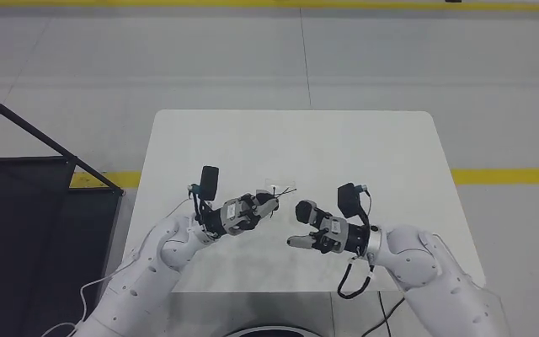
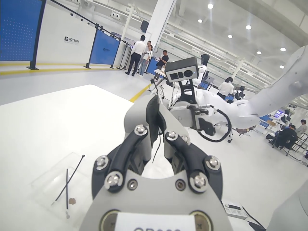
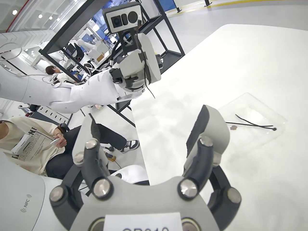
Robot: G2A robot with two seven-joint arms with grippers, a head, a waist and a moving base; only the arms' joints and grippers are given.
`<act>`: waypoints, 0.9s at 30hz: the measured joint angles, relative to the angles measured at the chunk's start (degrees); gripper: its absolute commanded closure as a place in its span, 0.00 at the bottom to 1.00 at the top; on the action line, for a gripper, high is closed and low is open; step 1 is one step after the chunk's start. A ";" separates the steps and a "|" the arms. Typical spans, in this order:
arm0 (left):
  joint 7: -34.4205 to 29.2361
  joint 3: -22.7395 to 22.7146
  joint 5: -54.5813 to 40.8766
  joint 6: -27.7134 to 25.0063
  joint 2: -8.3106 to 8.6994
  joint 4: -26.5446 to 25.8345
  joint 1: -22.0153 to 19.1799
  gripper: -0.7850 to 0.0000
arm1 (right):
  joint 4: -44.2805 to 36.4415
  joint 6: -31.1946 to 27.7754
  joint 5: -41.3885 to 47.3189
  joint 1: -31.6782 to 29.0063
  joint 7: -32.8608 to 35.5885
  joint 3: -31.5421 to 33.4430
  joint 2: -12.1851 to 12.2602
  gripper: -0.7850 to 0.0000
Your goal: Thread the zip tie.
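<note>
Clear tray (image 2: 45, 181) on white table (image 1: 379, 152)

Left gripper (image 1: 269, 202) pinched closed, right gripper (image 1: 301, 226) spread wide, tips facing

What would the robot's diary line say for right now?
left gripper: shut on zip tie | right gripper: open, empty | tray: two spare ties inside
</note>
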 measured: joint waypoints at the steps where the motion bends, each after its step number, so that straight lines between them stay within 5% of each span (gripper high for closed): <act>1: 0.01 0.08 0.02 -0.09 -0.06 -0.01 0.00 1.00 | 0.51 -0.14 -0.27 0.50 -0.45 -0.73 -0.21 0.30; 11: -0.35 0.68 -1.39 -0.97 -0.63 0.50 -0.32 1.00 | 3.07 -1.00 -6.44 2.06 -9.45 -4.35 -1.93 0.46; 24: -1.04 0.58 -1.90 -0.97 -0.87 0.65 -0.27 1.00 | 2.87 -0.41 -8.63 2.29 -10.95 -5.32 -2.71 0.60; 27: -1.10 0.50 -1.90 -0.97 -0.90 0.70 -0.24 1.00 | 2.85 -0.37 -8.80 2.44 -10.94 -5.40 -2.84 0.75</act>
